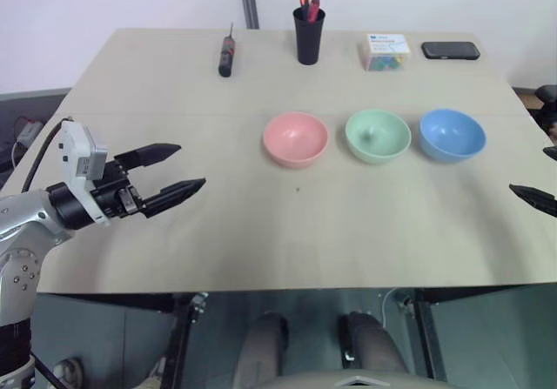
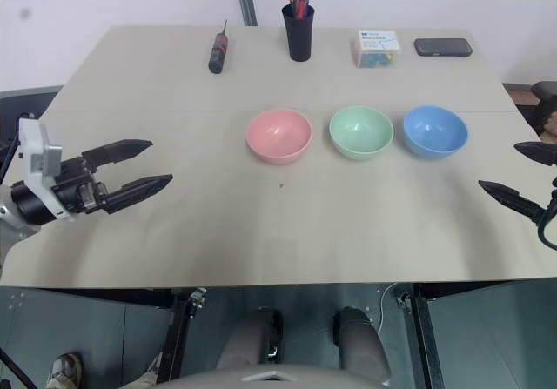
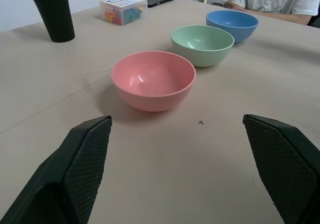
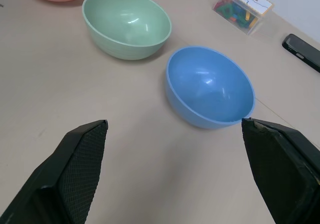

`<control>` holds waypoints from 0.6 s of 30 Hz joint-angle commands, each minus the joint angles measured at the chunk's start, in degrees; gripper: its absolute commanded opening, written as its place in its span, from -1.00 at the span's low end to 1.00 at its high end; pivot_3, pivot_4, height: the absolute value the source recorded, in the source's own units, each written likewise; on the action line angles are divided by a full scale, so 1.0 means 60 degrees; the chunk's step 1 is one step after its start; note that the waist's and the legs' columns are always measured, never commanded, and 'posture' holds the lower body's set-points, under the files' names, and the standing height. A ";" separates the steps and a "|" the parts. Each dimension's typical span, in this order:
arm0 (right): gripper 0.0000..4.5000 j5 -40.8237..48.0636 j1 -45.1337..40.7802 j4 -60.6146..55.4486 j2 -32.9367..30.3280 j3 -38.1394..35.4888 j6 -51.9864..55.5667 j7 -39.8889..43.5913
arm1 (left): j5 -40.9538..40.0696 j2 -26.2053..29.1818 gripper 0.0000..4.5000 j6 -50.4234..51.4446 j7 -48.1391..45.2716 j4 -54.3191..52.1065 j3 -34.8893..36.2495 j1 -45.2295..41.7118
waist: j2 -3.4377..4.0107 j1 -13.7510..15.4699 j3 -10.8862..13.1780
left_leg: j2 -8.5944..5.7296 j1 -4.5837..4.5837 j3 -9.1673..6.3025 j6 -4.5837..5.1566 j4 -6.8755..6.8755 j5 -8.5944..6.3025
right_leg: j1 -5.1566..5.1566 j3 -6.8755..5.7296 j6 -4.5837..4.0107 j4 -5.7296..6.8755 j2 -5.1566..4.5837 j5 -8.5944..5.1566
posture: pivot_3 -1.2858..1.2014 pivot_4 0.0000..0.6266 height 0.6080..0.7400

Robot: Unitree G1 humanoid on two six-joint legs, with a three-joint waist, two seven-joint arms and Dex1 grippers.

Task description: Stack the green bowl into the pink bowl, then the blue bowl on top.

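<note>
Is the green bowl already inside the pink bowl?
No. The green bowl sits alone on the table, beside the empty pink bowl.

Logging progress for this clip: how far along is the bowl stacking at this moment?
Nothing is stacked yet. The pink bowl, green bowl and blue bowl sit apart in a row on the table, each empty. Nothing is in hand: the left gripper and right gripper are both open, off to the sides. Left to do: green into pink, then blue on top.

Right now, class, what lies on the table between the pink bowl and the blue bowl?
The green bowl sits between the pink bowl and the blue bowl, all three apart in one row, as the left eye view shows.
</note>
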 commanded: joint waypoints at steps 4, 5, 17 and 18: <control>1.00 -0.0059 -0.0536 0.0192 -0.0019 0.0078 -0.0252 0.0049 | -0.0115 -0.0259 0.97 0.0035 0.0514 -0.0545 -0.0061 -0.0358 | 0.0000 -0.0001 0.0000 | 0.0000 0.0001 0.0004 0.0000 0.0000 0.0000 | 0.0000 0.0004 0.0001 0.0000 -0.0001 0.0001 | 0.03 -0.52 1.00; 1.00 -0.0092 -0.0580 0.0181 0.0044 0.0144 -0.0270 0.0009 | -0.0082 -0.0328 0.97 0.0028 0.0574 -0.0593 -0.0130 -0.0381 | 0.0000 0.0000 0.0000 | 0.0000 0.0001 0.0002 0.0000 0.0000 0.0000 | 0.0001 0.0002 0.0001 0.0000 0.0000 0.0001 | 0.03 -0.52 1.00; 1.00 -0.0463 -0.1729 -0.0620 0.1098 0.1890 -0.0225 -0.1230 | -0.0130 -0.1238 0.97 0.0316 0.1715 -0.1214 -0.0965 -0.0870 | 0.0001 -0.0021 0.0000 | 0.0000 0.0004 0.0002 -0.0001 0.0000 0.0001 | 0.0000 0.0007 0.0001 0.0007 0.0000 0.0002 | 0.03 -0.52 1.00; 1.00 -0.0516 -0.1904 -0.0728 0.1236 0.2194 -0.0242 -0.1317 | -0.0055 -0.1329 0.97 0.0278 0.1824 -0.1281 -0.1071 -0.0863 | 0.0001 -0.0018 0.0000 | 0.0000 0.0003 0.0000 -0.0001 0.0000 0.0001 | 0.0000 0.0006 0.0001 0.0007 0.0001 0.0002 | 0.03 -0.52 1.00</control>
